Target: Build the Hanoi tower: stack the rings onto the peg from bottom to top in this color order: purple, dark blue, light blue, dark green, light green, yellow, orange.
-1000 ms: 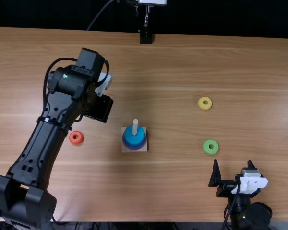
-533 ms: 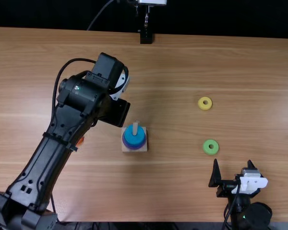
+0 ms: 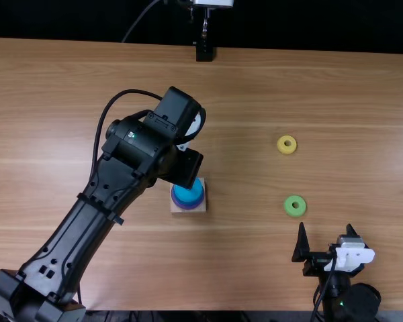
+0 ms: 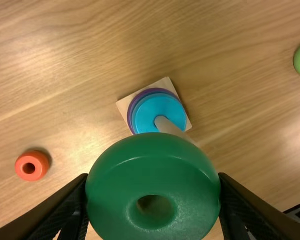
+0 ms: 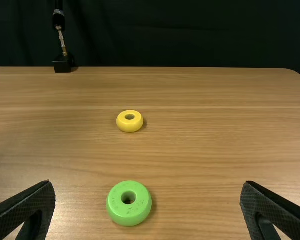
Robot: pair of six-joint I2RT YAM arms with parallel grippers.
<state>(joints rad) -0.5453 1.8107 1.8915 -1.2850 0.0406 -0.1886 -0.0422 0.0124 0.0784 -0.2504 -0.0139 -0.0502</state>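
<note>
My left gripper (image 3: 183, 166) hangs over the back of the wooden base (image 3: 187, 209), hiding the peg from above. Purple ring (image 3: 187, 204) and blue rings (image 3: 187, 192) are stacked on the base. In the left wrist view, my left gripper (image 4: 153, 192) is shut on the dark green ring (image 4: 153, 172), held between camera and peg (image 4: 166, 123), covering part of the peg. My right gripper (image 3: 326, 228) stands open at the near right; in the right wrist view this gripper (image 5: 148, 186) holds nothing. Light green ring (image 3: 295, 206) and yellow ring (image 3: 287, 144) lie on the right.
An orange ring (image 4: 31, 165) lies on the table left of the base, under the left arm in the top view. A black stand (image 3: 204, 51) is at the table's far edge (image 3: 282, 49).
The left arm has swung rightward to the base, its gripper now overlapping the peg in the top view. The arm now covers the orange ring there. The right arm has stayed still.
</note>
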